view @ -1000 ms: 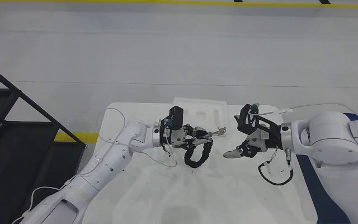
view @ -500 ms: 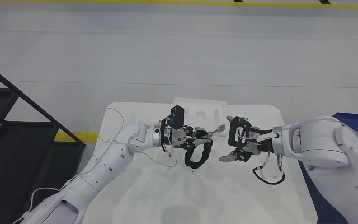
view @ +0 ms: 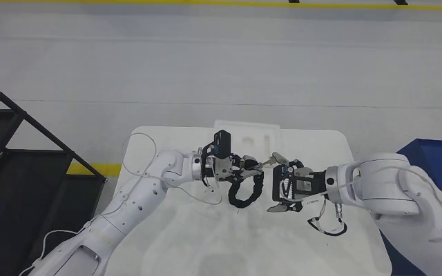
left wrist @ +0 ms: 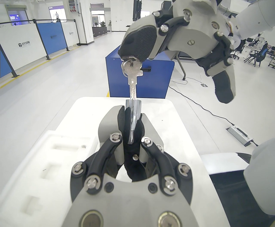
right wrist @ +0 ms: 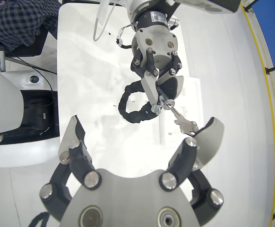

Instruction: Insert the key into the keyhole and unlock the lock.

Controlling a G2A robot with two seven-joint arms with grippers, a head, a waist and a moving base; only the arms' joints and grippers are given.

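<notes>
The left pincer (left wrist: 131, 116) is clamped on the lock (left wrist: 134, 116). Its dark pads cover most of the body, so just the chrome cylinder shows between them. The key (left wrist: 132, 81) stands in the keyhole with its blade tip hidden inside the cylinder. The right pincer (right wrist: 142, 124) is spread wide. One pad (left wrist: 137, 45) touches the key's head and covers its upper edge, while the other finger is well apart from it; how firmly the pad presses cannot be told. The lock's black cable loop (right wrist: 129, 107) curls off beside the left pincer, partly behind its fingers, and whether it rests on the table (view: 179, 234) cannot be told. The table is white, with a white foam tray (left wrist: 53, 150) of cut-out recesses at its far edge, cut off by the left wrist view's border. Around it lies a pale, glossy floor with a yellow line (view: 207, 3). A blue cabinet (left wrist: 154, 83) and blue-and-white partition panels (left wrist: 43, 36) stand farther off. The panels carry print, and a small label (right wrist: 158, 16) on the left wrist is too small to read.
</notes>
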